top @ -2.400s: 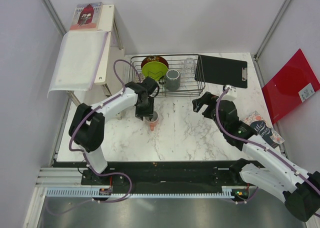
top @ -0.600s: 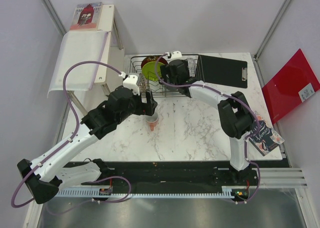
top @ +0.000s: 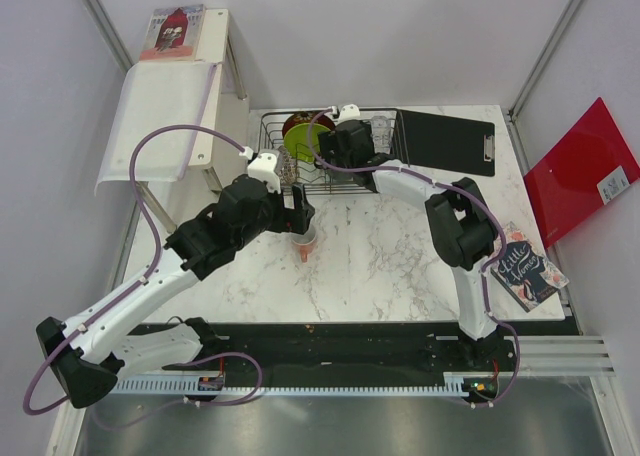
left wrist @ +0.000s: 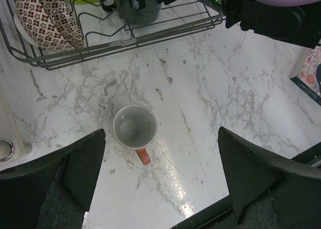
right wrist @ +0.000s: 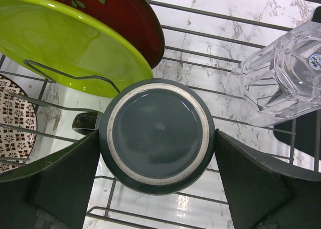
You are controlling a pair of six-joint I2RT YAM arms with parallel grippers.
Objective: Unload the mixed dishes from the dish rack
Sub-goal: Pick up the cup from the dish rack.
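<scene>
your right arm has swung off the right side of the table (top: 400, 266) since the earlier frames and is now reaching across to the dish rack (top: 268, 161) at the back, forearm stretching out over the marble and the right gripper (top: 340, 141) pointing down into the wires. your left arm has unfolded too. it is arching in from the left with the left gripper (top: 298, 212) hanging over the orange-red cup (top: 307, 241).

the right gripper's jaws are standing at their widest, one finger on each side of the dark grey mug (right wrist: 158, 133). you are not lifting it, and you cannot tell whether the pads are touching its sides. the mug is sitting upside down in the rack, showing its round base with a pale worn ring. the lime-green plate (right wrist: 65, 43) is leaning just beside it, with the dark red bowl (right wrist: 143, 23) right behind the plate. the small patterned bowl (right wrist: 15, 123) is sitting to one side and the clear glass (right wrist: 281, 73) to the other.

the left gripper is also gaping wide and holding nothing. the cup is standing upright on the table just outside the rack, below the two fingers. it is pale inside, and its orange handle is pointing away from the rack.
</scene>
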